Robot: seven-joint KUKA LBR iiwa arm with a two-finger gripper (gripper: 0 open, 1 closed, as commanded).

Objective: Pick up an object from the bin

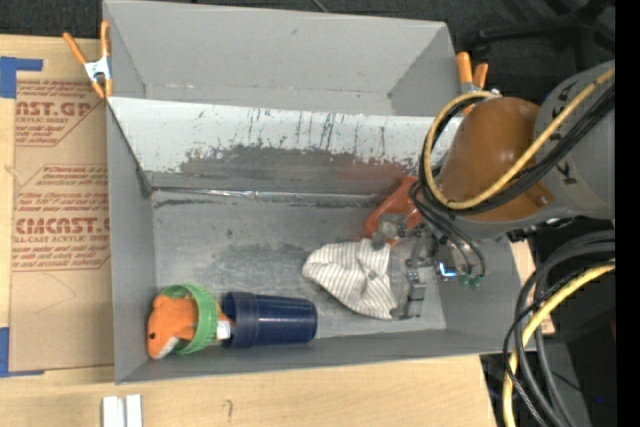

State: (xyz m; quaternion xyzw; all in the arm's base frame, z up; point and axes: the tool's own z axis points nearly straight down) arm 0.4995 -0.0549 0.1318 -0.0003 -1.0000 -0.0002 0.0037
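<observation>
White crumpled cloth (350, 277) touches the hand (412, 290); open or closed, cannot tell.

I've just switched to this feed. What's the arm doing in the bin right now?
The arm reaches into the grey bin from the right. Its gripper sits low at the right edge of a crumpled white striped cloth near the bin's lower right corner. I can't tell whether it has hold of the cloth. To the left, a dark blue cup lies on its side against an orange and green toy, both untouched.
</observation>
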